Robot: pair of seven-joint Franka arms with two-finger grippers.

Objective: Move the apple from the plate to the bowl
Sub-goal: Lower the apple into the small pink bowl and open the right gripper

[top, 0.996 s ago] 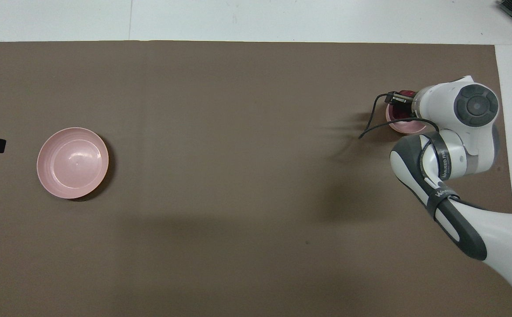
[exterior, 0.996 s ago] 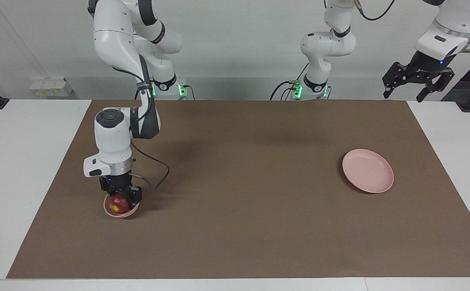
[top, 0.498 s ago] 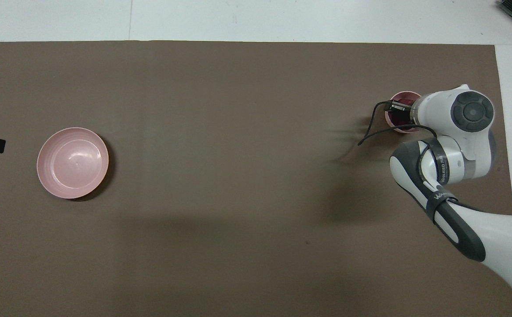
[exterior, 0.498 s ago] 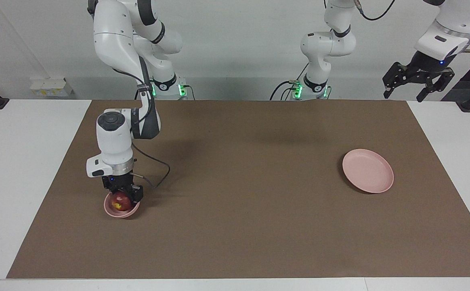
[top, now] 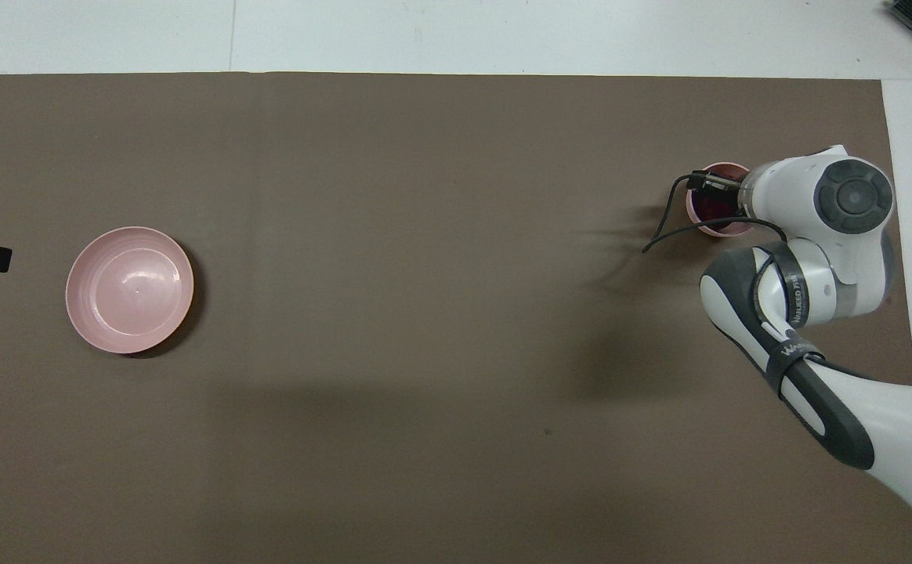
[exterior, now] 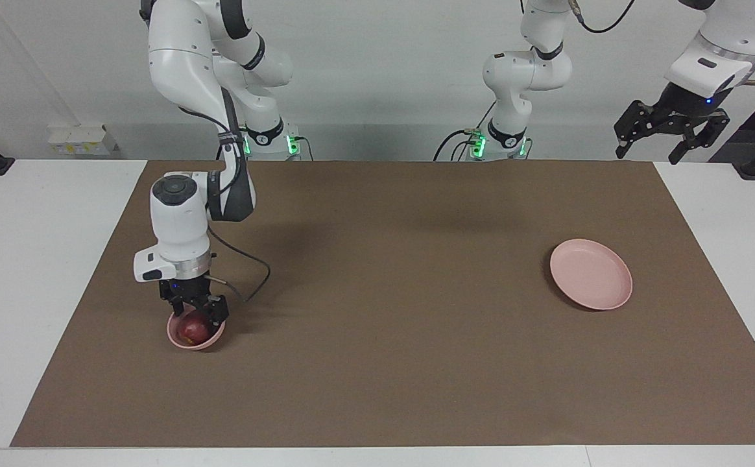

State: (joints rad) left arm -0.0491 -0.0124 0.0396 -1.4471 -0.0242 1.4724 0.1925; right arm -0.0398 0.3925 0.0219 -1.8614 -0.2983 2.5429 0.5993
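The dark red apple (exterior: 192,329) lies inside the small pink bowl (exterior: 181,342) at the right arm's end of the brown mat. My right gripper (exterior: 194,309) hangs tilted just over it, open, with a finger on either side of the apple's top. In the overhead view the right wrist covers only part of the bowl (top: 716,229), and much of the dark red apple (top: 709,207) shows. The wide pink plate (exterior: 590,282) (top: 128,290) sits bare near the left arm's end. My left gripper (exterior: 671,133) waits open, high above the mat's corner by the left arm's end.
A brown mat (exterior: 384,311) covers most of the white table. A black cable (exterior: 254,279) loops from the right wrist down toward the mat beside the bowl. Nothing else stands on the mat between bowl and plate.
The right gripper has opened slightly. The apple has settled lower in the bowl, and its yellowish patch has turned out of sight. The left arm has hardly moved.
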